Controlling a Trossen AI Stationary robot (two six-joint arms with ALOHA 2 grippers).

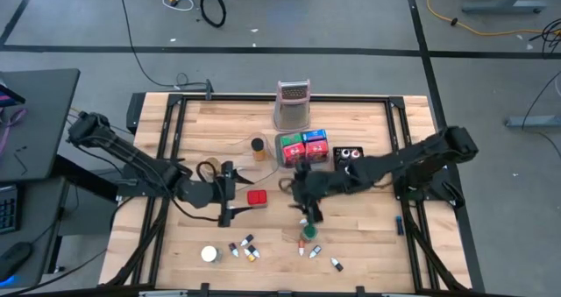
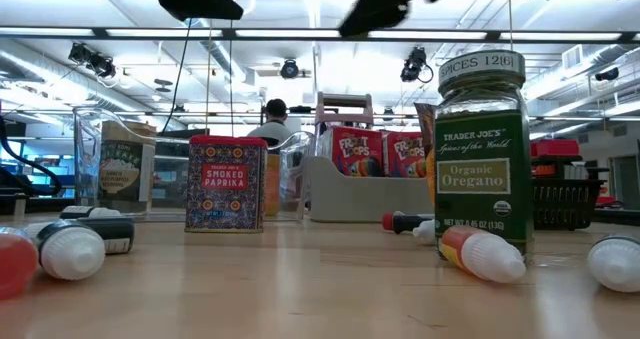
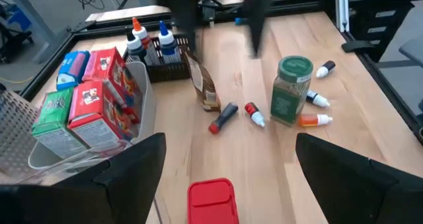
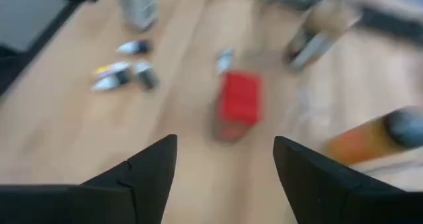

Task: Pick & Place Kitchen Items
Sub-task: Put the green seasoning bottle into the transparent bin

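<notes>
A red smoked paprika tin (image 1: 257, 198) stands upright on the table's middle. My left gripper (image 1: 231, 192) hangs open just left of it; in its wrist view the tin (image 3: 211, 199) shows between the spread fingers of this gripper (image 3: 230, 142), untouched. My right gripper (image 1: 302, 196) hovers open right of the tin, above the table, nothing between its fingers (image 4: 225, 141); the tin (image 4: 240, 105) lies ahead of it. A green-capped oregano jar (image 1: 308, 233) stands nearer the front edge, with several small dropper bottles (image 1: 245, 250) lying around it.
A metal grater (image 1: 294, 104) stands at the far middle. In front of it a tray (image 1: 282, 161) holds cereal boxes (image 1: 304, 145); a black basket (image 1: 348, 155) sits to its right and an amber jar (image 1: 258, 148) to its left. A white-capped jar (image 1: 209, 254) stands front left.
</notes>
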